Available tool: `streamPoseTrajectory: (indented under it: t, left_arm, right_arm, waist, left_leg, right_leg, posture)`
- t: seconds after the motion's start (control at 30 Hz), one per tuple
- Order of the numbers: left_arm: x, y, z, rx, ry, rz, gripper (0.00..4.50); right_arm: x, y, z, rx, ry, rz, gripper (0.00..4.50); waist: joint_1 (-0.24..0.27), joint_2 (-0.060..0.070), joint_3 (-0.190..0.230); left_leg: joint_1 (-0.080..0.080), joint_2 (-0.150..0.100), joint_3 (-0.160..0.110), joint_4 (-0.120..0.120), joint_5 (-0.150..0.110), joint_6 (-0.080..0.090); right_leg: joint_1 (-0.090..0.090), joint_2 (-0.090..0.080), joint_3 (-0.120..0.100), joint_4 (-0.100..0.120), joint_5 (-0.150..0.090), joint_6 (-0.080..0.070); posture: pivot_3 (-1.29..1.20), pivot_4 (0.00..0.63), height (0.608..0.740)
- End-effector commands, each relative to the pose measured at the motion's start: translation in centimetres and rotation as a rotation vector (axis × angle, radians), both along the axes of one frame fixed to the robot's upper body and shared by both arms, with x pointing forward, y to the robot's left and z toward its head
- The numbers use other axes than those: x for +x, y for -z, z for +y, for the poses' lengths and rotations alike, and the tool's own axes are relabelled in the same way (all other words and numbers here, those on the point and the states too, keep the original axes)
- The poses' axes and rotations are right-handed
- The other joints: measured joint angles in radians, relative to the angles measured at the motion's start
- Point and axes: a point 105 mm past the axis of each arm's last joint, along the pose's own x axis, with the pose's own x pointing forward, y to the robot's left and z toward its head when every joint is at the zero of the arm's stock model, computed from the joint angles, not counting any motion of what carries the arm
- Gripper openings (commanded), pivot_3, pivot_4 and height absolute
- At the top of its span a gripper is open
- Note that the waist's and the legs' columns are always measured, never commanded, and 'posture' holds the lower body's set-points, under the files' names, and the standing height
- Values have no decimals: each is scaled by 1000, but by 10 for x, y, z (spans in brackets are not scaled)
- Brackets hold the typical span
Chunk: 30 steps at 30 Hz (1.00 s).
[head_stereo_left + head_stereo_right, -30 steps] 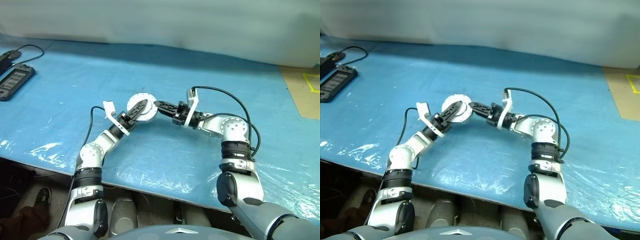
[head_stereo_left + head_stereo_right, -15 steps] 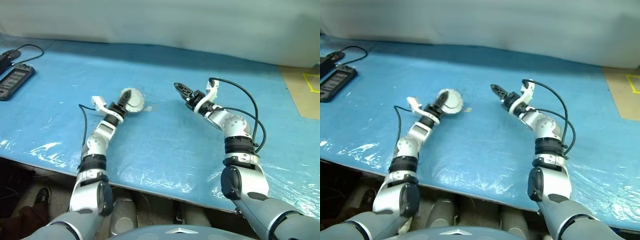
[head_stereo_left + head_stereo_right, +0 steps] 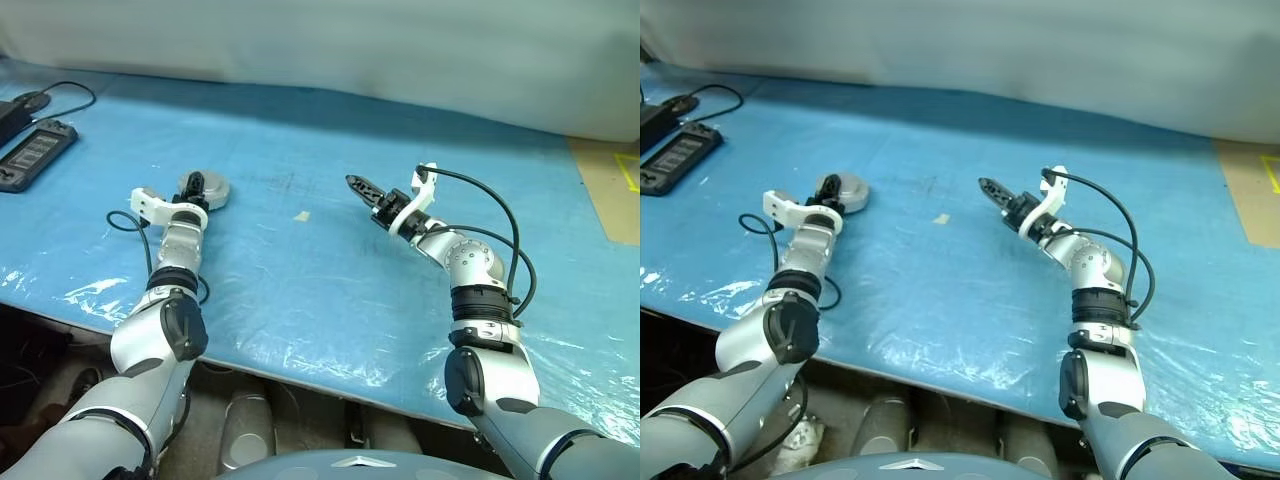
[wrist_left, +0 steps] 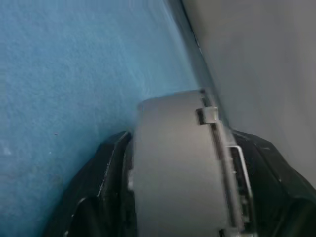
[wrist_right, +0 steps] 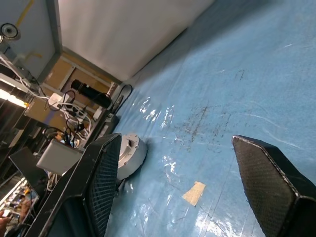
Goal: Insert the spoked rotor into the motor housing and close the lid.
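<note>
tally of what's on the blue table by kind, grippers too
Grey round motor assembly, between the left gripper's fingers: 1
Black handheld device near the table's far left edge: 1
Tan scrap mid-table: 1
Grippers: 2, left gripper and right gripper, the right one open and holding nothing
Total: 5

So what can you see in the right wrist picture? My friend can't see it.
Two black fingers of the right gripper stand wide open with nothing between them, over a shiny blue table cover. Beyond them lie a round grey disc and a small tan scrap.
</note>
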Motion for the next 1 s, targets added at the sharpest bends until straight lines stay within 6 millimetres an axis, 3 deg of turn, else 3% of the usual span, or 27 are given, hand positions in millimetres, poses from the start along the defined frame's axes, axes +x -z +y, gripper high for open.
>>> streamPoseTrajectory:
  t: [0.03, 0.07, 0.27, 0.37, 0.43, 0.5, 0.63, 0.8, 1.0]
  left_arm:
    - [-2, -24, 22, 114, -69, -61, 4286]
    - [-5, -27, 31, 150, -108, -65, 4454]
    - [-29, -39, 69, 371, -287, -73, 4454]
    - [-39, -53, 73, 534, -265, -115, 4454]
    - [-40, -67, 55, 641, -165, -195, 4454]
    - [-44, -78, 15, 796, 36, -310, 4454]
    - [-65, -69, -62, 1031, 452, -463, 4454]
    - [-80, -52, -109, 1087, 719, -552, 4454]
    - [-82, -32, -139, 1188, 933, -598, 4454]
  right_arm:
    - [1, -4, -3, -1, 5, 7, 3808]
    - [1, -2, -2, -1, 1, 16, 3808]
    - [1, 1, 5, 80, -41, 103, 3808]
    - [3, 0, 7, -72, -7, 7, 3808]
    - [1, -11, 5, -127, 12, -161, 3808]
    - [-2, -9, 1, -261, 31, -267, 3808]
    - [-10, 13, -15, -476, -17, -350, 3808]
    - [-10, 16, -47, -733, 38, -509, 3808]
    - [-34, 5, -66, -743, -45, -619, 3808]
  waist:
    - [-2, 0, 0]
    - [-4, 0, 0]
    - [-11, 0, 0]
    - [-9, 0, 0]
    - [-5, 0, 0]
    - [1, 0, 0]
    - [5, 0, 0]
    - [-15, 0, 0]
    - [-31, 1, 0]
  left_leg:
    - [0, 0, 0, 0, 0, 0]
    - [0, 0, -1, 1, 0, 0]
    - [0, 0, -2, 2, 0, 0]
    - [-1, 0, -3, 2, 0, 0]
    - [-2, 0, -3, 2, 0, 0]
    - [-3, 0, -4, 2, 0, 0]
    - [-3, 1, -3, 3, 0, 0]
    - [1, 1, -2, 3, 0, 0]
    - [3, 1, -1, 3, 1, 0]
  right_leg:
    - [0, -1, 0, 1, 0, 0]
    - [0, -1, 0, 2, 0, 0]
    - [1, -1, -1, 2, 0, -1]
    - [1, -1, -2, 2, 0, -1]
    - [0, -1, -3, 2, 0, -1]
    - [1, -2, -5, 2, 0, -1]
    - [4, -6, -7, 0, -2, -4]
    - [6, -3, -6, 1, -3, -5]
    - [6, -2, -3, 2, -4, -7]
  posture:
    - [0, 150, 740]
    - [0, 150, 740]
    - [0, 150, 740]
    - [0, 150, 740]
    - [0, 150, 740]
    - [0, 150, 740]
    - [0, 150, 740]
    - [0, 150, 740]
    - [0, 150, 740]
